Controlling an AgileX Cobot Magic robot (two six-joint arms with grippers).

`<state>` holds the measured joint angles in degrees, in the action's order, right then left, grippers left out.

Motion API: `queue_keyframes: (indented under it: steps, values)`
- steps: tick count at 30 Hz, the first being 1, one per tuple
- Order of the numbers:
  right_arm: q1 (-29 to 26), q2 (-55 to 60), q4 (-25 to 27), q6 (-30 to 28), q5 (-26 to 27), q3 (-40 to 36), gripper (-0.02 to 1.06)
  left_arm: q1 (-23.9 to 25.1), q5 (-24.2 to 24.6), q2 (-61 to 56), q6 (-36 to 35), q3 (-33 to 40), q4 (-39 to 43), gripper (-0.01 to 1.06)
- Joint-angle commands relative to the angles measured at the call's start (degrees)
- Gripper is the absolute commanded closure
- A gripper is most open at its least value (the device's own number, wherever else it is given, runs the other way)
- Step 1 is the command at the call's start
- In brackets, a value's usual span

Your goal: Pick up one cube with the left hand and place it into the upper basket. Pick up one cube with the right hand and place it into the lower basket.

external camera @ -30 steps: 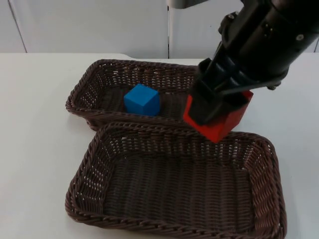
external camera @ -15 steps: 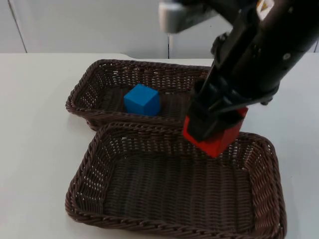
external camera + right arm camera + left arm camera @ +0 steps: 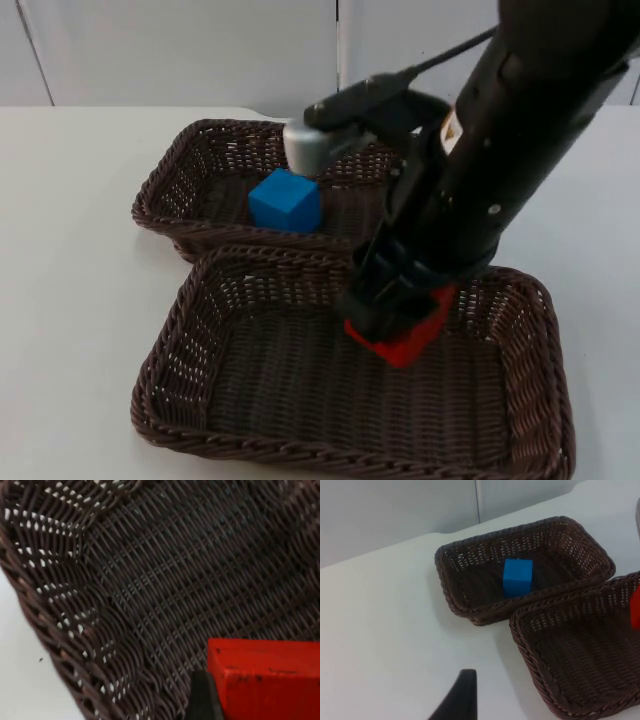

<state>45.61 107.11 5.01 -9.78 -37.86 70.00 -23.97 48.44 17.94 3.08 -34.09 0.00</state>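
My right gripper (image 3: 392, 318) is shut on a red cube (image 3: 408, 338) and holds it high over the lower basket (image 3: 190, 300), right of its middle. In the right wrist view the red cube (image 3: 265, 680) hangs well above the woven floor of that lower basket (image 3: 150, 580), beside one black fingertip (image 3: 202, 700). A blue cube (image 3: 285, 200) lies in the upper basket (image 3: 165, 180), left of its middle. From the left wrist I look down on the blue cube (image 3: 517, 577), the upper basket (image 3: 445, 577) and the lower basket (image 3: 530, 645); the left arm waits off to the left.
Both dark wicker baskets touch along their long rims. White table top (image 3: 70, 290) spreads to the left of them and the grey partition wall (image 3: 180, 50) closes the far side. The right arm's bulk hangs over the upper basket's right end.
The right gripper has carried the red cube from above the shared rim forward, left and down over the lower basket. The blue cube has not moved.
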Motion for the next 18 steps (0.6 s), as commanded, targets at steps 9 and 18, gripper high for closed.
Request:
queue_keyframes:
  steps: [9,18]
  values:
    - [0.4,7.14,1.59,-0.38,3.81,0.38,0.98,0.05,-0.65,-0.29,-0.18,0.2,0.0,0.08]
    - [0.4,8.56,1.72,-0.38,4.45,0.38,0.55,0.05,-0.65,-0.29,-0.18,0.2,0.0,0.08]
